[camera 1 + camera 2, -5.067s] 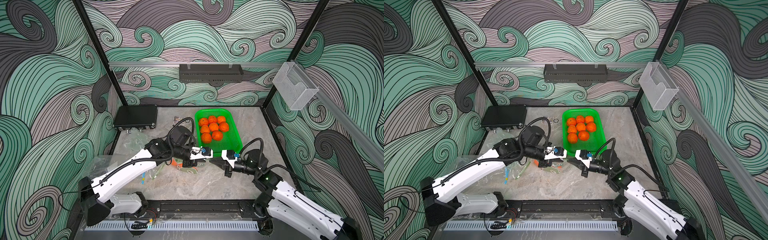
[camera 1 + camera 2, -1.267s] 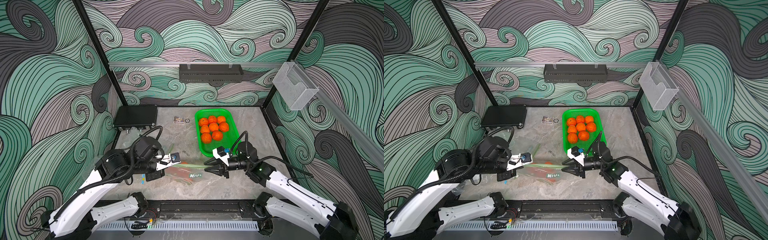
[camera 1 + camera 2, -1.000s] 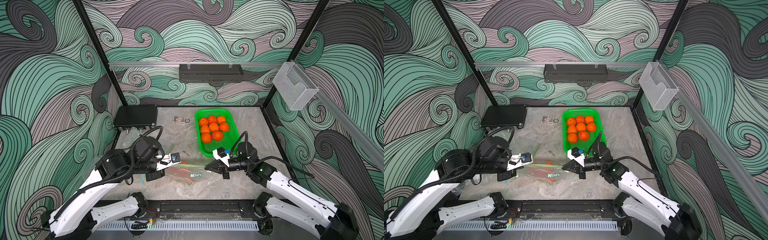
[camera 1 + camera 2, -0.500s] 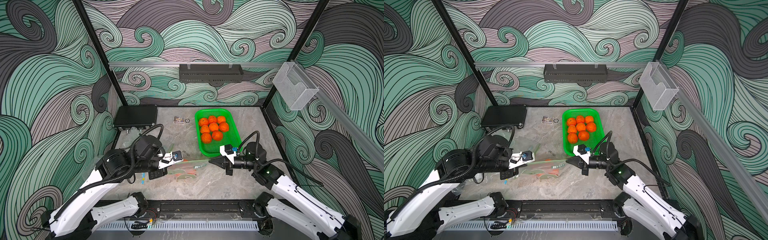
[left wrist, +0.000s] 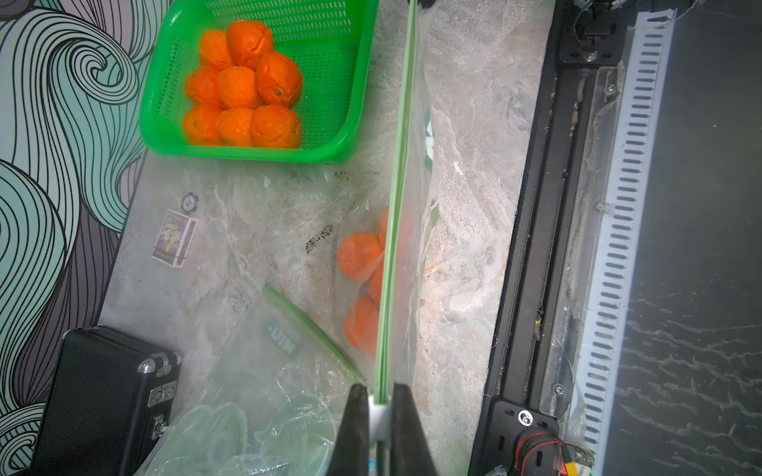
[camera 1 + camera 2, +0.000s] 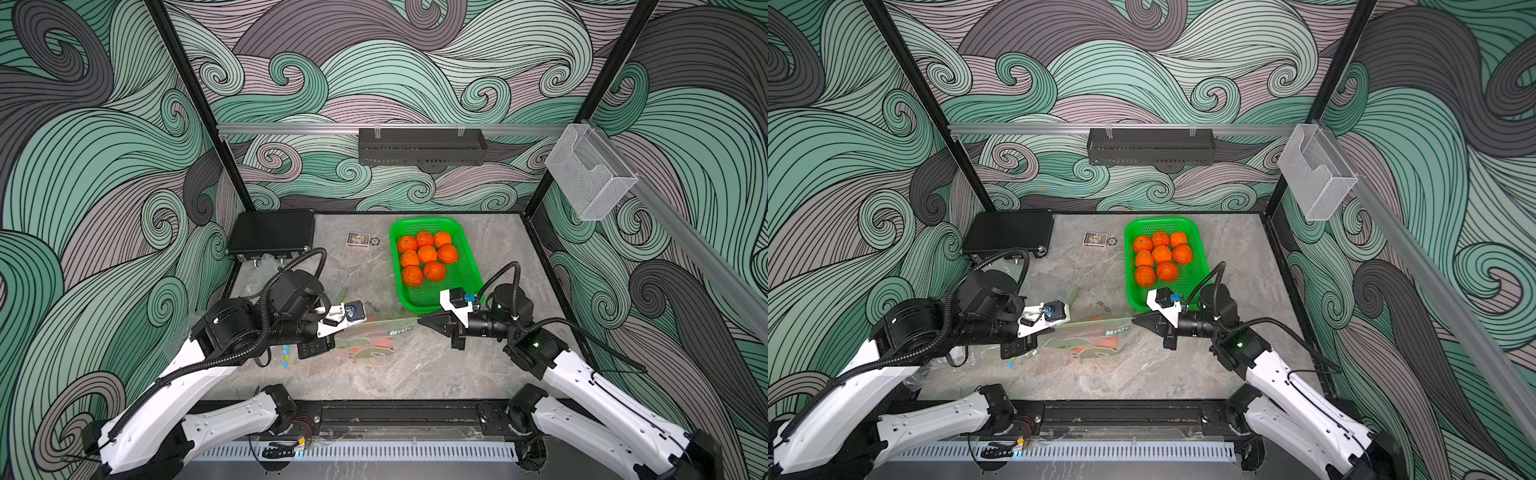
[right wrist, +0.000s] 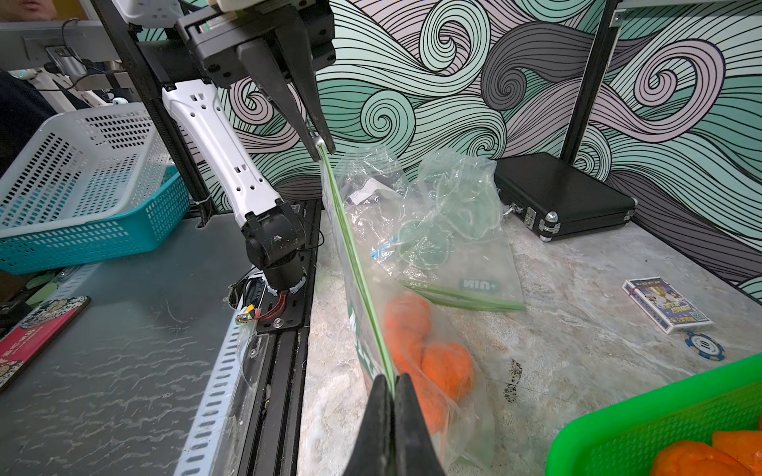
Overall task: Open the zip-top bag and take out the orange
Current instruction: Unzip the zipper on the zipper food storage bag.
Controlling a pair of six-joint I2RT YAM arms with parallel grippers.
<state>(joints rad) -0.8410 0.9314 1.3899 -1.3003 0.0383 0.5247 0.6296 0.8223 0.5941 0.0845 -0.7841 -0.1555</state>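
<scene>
The clear zip-top bag (image 6: 384,338) with green print hangs stretched between my two grippers, its green zip strip (image 5: 398,185) pulled taut and straight. Orange fruit (image 5: 358,255) sits inside the bag (image 7: 447,366), low against the table. My left gripper (image 5: 379,391) is shut on the white slider (image 5: 378,416) at one end of the strip. At the other end, my right gripper (image 7: 391,379) is shut on the bag's top edge. In both top views the left gripper (image 6: 345,328) (image 6: 1054,328) and the right gripper (image 6: 420,320) (image 6: 1134,320) face each other. The two strip halves lie together along their length.
A green basket (image 6: 467,253) holding several oranges stands just behind the right gripper. A black case (image 6: 272,232) sits at the back left. A card deck (image 6: 358,239) and a chip lie mid-back. Empty crumpled bags (image 7: 445,214) lie by the left arm.
My right gripper is in about the same place, holding the bag's top edge taut and straight. The left gripper has moved left, away from the right one. Both stay shut.
</scene>
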